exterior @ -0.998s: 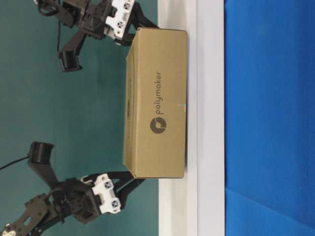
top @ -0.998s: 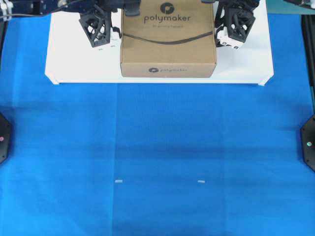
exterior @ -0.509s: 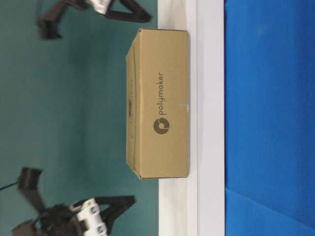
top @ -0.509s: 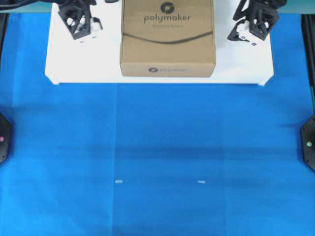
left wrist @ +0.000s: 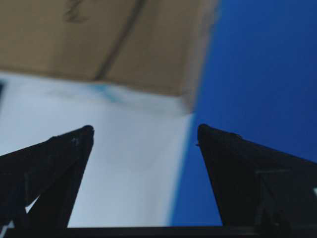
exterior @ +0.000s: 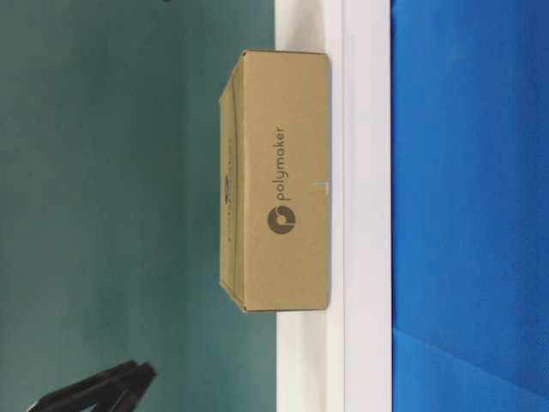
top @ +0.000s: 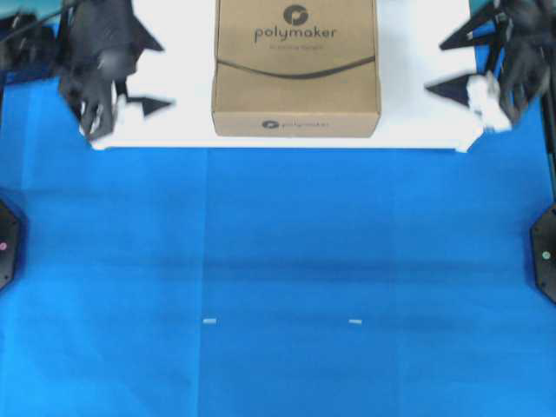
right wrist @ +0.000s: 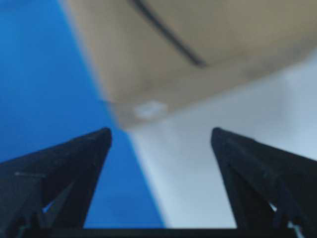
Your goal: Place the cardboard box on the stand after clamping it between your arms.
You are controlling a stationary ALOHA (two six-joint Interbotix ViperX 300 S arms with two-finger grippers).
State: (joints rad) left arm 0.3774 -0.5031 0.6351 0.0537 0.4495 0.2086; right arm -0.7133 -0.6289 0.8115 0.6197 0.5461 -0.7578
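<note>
Both arms pulled out to the flanks of the stand point(top: 417, 130) within the last second; a second ago hard against the two sides of the cardboard box point(top: 296, 69), half a second ago already off it and over the stand's back corners, now blurred over its outer front corners and well apart from the box; left gripper point(top: 149, 75) and right gripper point(top: 456, 62) each with fingers spread wide, nothing between them, confirmed in both wrist views, where dark finger pairs stand far apart over white stand and blue cloth point(top: 287, 278); box itself unmoved across all three overhead pictures, lying flat on the stand, logo side up, front face just behind the stand's front edge, centred between the two ends; same story from table level: box point(exterior: 279, 180) seated squarely on the white platform point(exterior: 356, 103), only a scrap of one arm left at the bottom corner of that view; judged from this, clamp released, placement done, nothing left but clearing the arms away; no sign of the box tipping or sliding on release
</note>
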